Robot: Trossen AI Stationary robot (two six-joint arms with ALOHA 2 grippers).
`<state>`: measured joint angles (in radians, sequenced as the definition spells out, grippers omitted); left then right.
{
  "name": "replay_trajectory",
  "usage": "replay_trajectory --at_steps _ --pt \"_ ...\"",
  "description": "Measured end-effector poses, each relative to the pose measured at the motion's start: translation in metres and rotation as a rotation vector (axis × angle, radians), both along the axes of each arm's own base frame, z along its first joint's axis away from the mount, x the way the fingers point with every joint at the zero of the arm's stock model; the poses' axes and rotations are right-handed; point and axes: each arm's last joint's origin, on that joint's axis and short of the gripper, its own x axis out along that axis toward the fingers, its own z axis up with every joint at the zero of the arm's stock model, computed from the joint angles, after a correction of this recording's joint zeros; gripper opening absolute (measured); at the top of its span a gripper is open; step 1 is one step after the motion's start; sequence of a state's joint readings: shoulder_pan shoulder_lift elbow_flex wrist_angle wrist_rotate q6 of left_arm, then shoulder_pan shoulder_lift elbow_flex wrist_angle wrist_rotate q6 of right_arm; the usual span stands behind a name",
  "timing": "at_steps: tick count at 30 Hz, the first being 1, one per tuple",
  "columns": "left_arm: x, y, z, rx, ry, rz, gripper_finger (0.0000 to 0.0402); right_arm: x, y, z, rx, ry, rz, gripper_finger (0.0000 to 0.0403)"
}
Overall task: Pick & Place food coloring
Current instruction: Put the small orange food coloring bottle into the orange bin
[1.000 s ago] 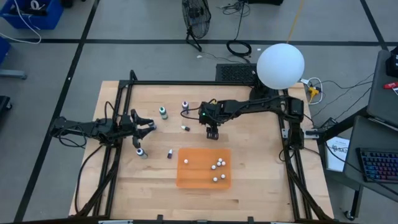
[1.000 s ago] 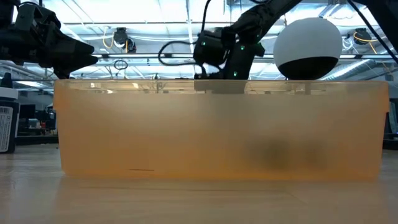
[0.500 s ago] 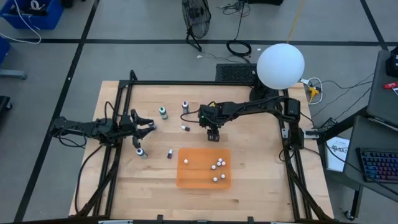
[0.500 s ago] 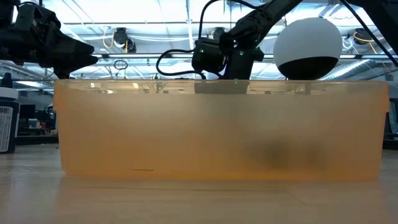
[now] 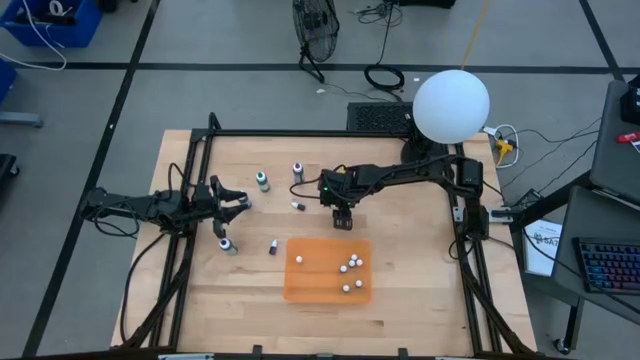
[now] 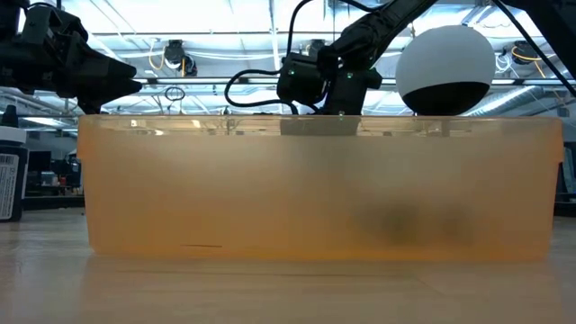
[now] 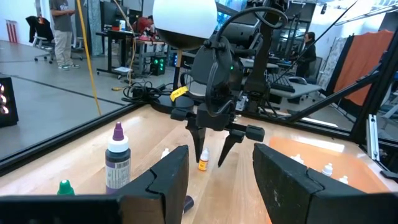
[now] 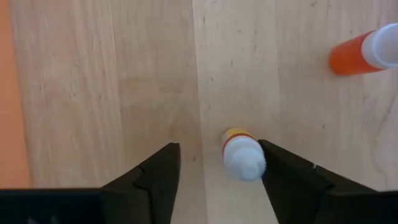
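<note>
Moved slightly down: your right gripper (image 7: 211, 163), fingers spread over one small orange-banded white-capped dropper bottle (image 8: 241, 155). Left gripper (image 5: 240, 202) spread, idle. Four bottles upright far-left; wooden table (image 5: 420, 260).

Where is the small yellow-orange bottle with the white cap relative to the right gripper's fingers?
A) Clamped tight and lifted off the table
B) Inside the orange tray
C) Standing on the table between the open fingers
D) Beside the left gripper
C: in the right wrist view the bottle stands on the wood between the spread fingers of the right gripper; the left wrist view agrees.
</note>
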<state>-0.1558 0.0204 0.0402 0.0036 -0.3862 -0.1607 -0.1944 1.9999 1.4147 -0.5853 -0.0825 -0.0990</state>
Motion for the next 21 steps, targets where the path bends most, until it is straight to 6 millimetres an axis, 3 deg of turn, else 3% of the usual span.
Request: replay_trajectory --at_steps 10,16,21 --pt "0.0 0.0 0.0 0.0 0.0 0.0 0.0182 0.004 -0.001 0.002 -0.018 -0.044 0.024 0.0056" --pt "0.0 0.0 0.0 0.0 0.0 0.0 0.0182 0.004 0.008 0.007 -0.032 -0.045 0.063 0.0054" --pt "0.0 0.0 0.0 0.0 0.0 0.0 0.0182 -0.001 0.032 0.043 -0.079 -0.125 0.101 0.0054"
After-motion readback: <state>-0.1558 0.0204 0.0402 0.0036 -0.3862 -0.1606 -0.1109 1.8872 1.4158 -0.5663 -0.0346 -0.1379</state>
